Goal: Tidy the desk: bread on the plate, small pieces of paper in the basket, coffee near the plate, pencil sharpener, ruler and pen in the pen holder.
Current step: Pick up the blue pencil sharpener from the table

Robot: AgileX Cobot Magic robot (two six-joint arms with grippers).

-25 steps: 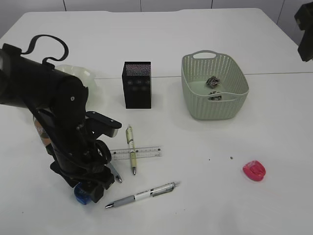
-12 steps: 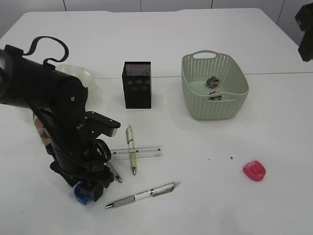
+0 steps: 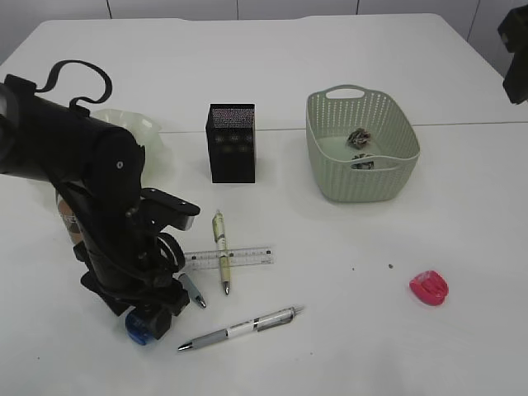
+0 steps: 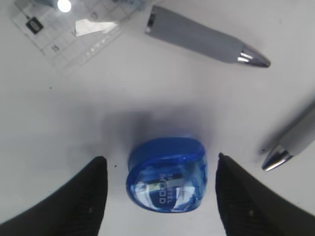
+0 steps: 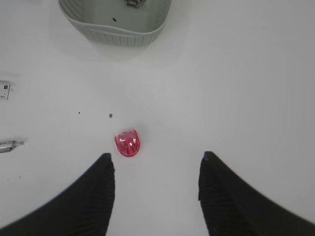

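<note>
blue sharpener [image 4: 167,174]: translucent blue
red sharpener [image 3: 429,287]: pinkish red
basket [image 3: 330,173]: pale green, perforated
pen holder [image 3: 231,143]: black mesh
ruler [image 3: 243,256]: clear, black marks
table [image 3: 462,214]: white

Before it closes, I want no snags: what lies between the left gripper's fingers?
Only the blue pencil sharpener on bare table, between the open left gripper fingers, per the left wrist view.
</note>
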